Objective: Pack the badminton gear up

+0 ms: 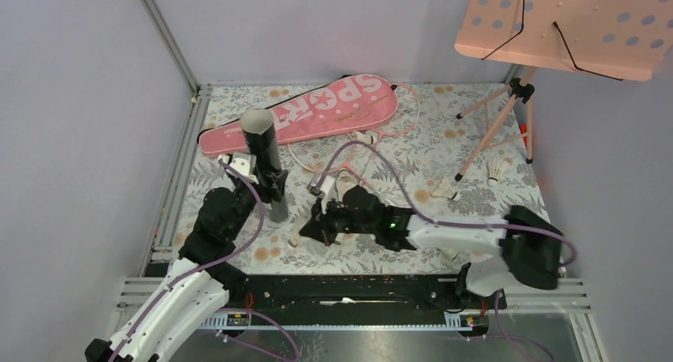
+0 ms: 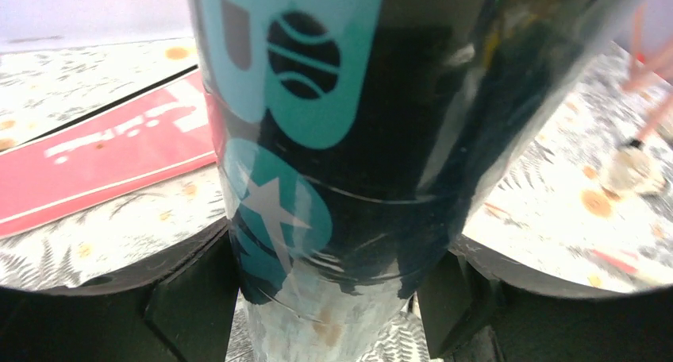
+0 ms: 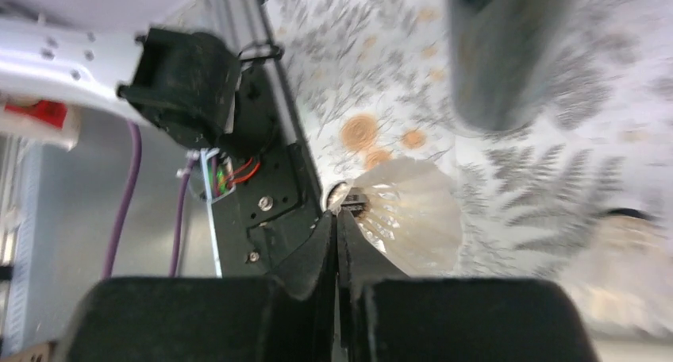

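Observation:
My left gripper (image 1: pixel 272 189) is shut on the black tube (image 1: pixel 262 152), which stands upright and open-topped on the floral mat. In the left wrist view the tube (image 2: pixel 333 140), with teal print, fills the space between the fingers (image 2: pixel 190 298). My right gripper (image 1: pixel 311 229) is shut, pinching a white feather shuttlecock (image 3: pixel 413 215) low over the mat beside the tube's base (image 3: pixel 508 52). The pink "SPORT" bag (image 1: pixel 317 112) lies at the back. A pink racket hoop (image 1: pixel 341 152) lies in front of it. Two more shuttlecocks (image 1: pixel 444 191) (image 1: pixel 500 170) lie to the right.
A pink perforated music stand (image 1: pixel 567 25) on tripod legs (image 1: pixel 492 136) stands at the back right. A black rail (image 1: pixel 357 286) runs along the near edge. Grey walls close in the left, back and right sides.

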{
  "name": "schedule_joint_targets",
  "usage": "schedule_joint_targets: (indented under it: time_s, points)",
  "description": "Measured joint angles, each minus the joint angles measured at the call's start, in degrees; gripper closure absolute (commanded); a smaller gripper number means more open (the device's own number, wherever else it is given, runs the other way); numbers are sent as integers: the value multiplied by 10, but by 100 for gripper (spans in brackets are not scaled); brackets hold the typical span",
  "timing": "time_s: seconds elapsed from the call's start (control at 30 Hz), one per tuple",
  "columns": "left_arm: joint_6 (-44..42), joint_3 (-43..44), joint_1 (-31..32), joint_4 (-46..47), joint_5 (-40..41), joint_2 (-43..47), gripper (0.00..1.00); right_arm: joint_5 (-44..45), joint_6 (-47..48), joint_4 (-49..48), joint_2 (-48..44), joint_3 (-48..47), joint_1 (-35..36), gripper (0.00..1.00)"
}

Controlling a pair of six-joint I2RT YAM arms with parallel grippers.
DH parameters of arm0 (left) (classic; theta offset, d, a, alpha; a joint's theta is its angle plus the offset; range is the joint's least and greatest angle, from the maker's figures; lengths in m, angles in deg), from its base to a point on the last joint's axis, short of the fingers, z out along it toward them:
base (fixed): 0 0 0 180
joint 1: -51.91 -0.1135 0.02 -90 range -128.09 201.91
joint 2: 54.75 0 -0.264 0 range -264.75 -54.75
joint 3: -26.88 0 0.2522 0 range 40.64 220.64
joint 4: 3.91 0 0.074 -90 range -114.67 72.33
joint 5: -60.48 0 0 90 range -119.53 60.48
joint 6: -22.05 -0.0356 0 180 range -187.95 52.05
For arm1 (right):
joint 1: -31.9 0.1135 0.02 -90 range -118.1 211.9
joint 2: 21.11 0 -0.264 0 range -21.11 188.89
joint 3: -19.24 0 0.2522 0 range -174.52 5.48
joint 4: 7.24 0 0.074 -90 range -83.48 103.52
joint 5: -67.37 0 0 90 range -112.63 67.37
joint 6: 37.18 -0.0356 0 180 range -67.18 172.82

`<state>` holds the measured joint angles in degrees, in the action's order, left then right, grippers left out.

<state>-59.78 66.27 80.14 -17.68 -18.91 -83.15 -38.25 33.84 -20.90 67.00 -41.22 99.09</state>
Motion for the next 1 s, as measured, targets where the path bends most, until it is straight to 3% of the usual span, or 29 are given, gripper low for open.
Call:
schedule_joint_targets:
  time_s: [0.27, 0.43, 0.67, 1.0]
  points:
    - [-42, 2, 0, 12, -160, -63, 61, 261, 73, 242, -297, 5, 0, 98]
    - [-57, 11, 7, 15, -215, -83, 61, 368, 144, 342, -401, -26, 0, 96]
    - [-91, 40, 56, 14, -240, -136, 59, 413, 262, 403, -425, -143, 0, 95]
    - [-128, 59, 113, 6, -241, -168, 56, 412, 387, 488, -337, -327, 0, 96]
